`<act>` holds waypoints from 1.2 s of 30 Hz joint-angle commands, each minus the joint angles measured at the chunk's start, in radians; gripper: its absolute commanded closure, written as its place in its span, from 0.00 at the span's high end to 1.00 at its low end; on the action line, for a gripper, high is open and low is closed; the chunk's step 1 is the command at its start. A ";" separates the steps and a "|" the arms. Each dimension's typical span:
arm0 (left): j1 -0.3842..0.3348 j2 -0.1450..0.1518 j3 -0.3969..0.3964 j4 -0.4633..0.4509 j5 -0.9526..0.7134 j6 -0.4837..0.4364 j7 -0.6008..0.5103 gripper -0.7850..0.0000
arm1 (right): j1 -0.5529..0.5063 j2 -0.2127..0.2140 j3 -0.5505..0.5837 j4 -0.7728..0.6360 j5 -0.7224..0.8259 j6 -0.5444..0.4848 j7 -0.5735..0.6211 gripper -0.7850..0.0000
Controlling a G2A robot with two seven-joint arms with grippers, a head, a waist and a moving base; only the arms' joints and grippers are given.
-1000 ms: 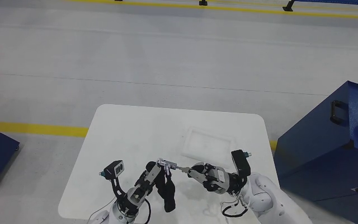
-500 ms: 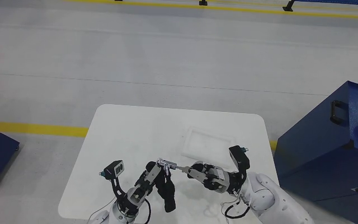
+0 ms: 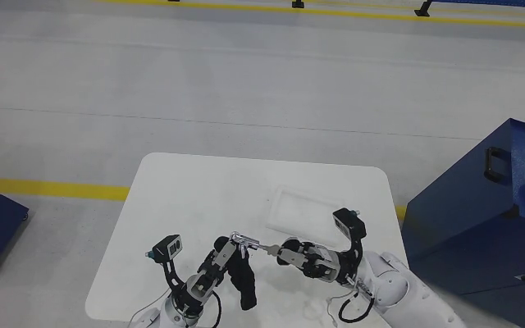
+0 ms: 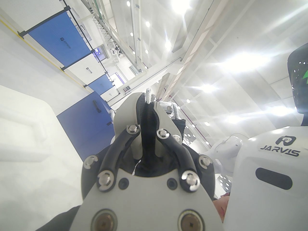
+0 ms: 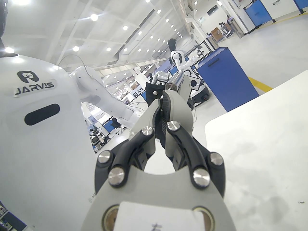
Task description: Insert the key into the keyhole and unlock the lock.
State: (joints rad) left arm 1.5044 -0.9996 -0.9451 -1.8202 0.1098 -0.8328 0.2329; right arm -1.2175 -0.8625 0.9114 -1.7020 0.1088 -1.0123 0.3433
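In the lower middle of the top frame the two grippers meet tip to tip above the near part of the white table [image 3: 205,189]. The left gripper [image 3: 232,251], coming in from the lower left, has its fingers closed nearly together on the lock [image 3: 239,240]. In its wrist view [image 4: 146,104] a black piece [image 4: 146,131] runs down between the fingers, and in the top view this piece [image 3: 244,287] hangs below the gripper. The right gripper [image 3: 283,249], coming in from the lower right, has its fingers pinched tight on the key [image 3: 264,246]. In its own view [image 5: 166,97] the key [image 5: 171,86] sticks out past the fingertips, with the silver lock [image 5: 160,76] just beyond it. The key's tip reaches the lock, but I cannot tell if it sits in the keyhole. A shallow white tray [image 3: 299,209] lies on the table above the grippers, well apart from them. A blue cabinet [image 3: 484,213] stands at the right edge
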 commanded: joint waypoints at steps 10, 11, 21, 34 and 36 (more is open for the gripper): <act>0.000 0.000 0.000 0.000 0.000 0.000 0.000 0.00 | 0.010 0.010 0.003 0.026 0.235 0.000 0.216 0.00; 0.000 0.000 0.000 0.000 0.000 0.000 0.000 0.00 | 0.012 0.011 0.006 0.027 0.242 0.000 0.230 0.00; 0.000 0.000 0.000 0.000 0.000 0.000 0.000 0.00 | 0.004 0.007 0.048 0.030 0.205 0.000 0.281 0.24; 0.000 0.000 0.000 0.000 0.000 0.000 0.000 0.00 | -0.040 -0.002 0.098 0.021 0.118 0.000 0.273 0.17; 0.000 0.000 0.000 0.000 0.000 0.000 0.000 0.00 | -0.038 -0.005 0.098 0.025 0.113 0.000 0.266 0.15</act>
State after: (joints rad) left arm 1.5044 -0.9996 -0.9451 -1.8202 0.1098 -0.8328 0.2329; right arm -1.2567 -0.8660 1.0096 -1.6794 0.2245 -1.0123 0.6123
